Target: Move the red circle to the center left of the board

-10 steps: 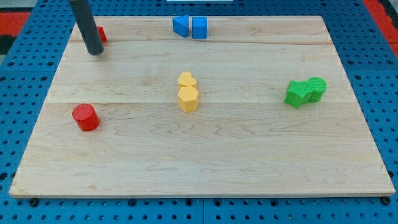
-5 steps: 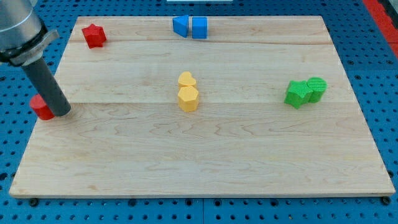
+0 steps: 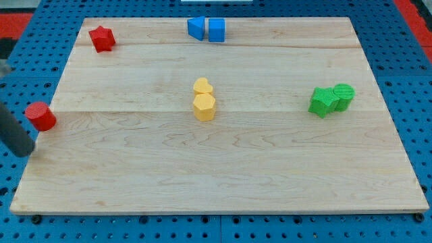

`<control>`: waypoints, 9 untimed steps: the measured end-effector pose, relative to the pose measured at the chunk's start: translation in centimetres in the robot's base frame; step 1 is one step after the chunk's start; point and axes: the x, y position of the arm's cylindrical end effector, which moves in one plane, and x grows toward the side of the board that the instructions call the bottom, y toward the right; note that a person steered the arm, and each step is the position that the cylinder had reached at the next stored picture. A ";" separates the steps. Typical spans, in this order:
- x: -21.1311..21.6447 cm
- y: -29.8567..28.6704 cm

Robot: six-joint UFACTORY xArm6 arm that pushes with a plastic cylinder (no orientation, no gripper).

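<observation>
The red circle point(image 3: 41, 116), a short red cylinder, stands at the board's left edge, about halfway up, partly over the edge. My tip point(image 3: 24, 152) is off the board at the view's left, just below and left of the red circle, a small gap apart from it. A red star point(image 3: 102, 38) sits at the board's top left corner.
Two blue blocks point(image 3: 206, 29) stand side by side at the top middle. Two yellow blocks point(image 3: 203, 99) touch at the board's centre. Two green blocks point(image 3: 331, 99) touch at the right. The wooden board point(image 3: 270, 175) lies on a blue pegboard.
The rod swept from the top left down to the red circle and pushed it left to the board's edge. The rod has since moved off the board, down and left.
</observation>
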 end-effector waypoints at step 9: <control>-19.0 -0.1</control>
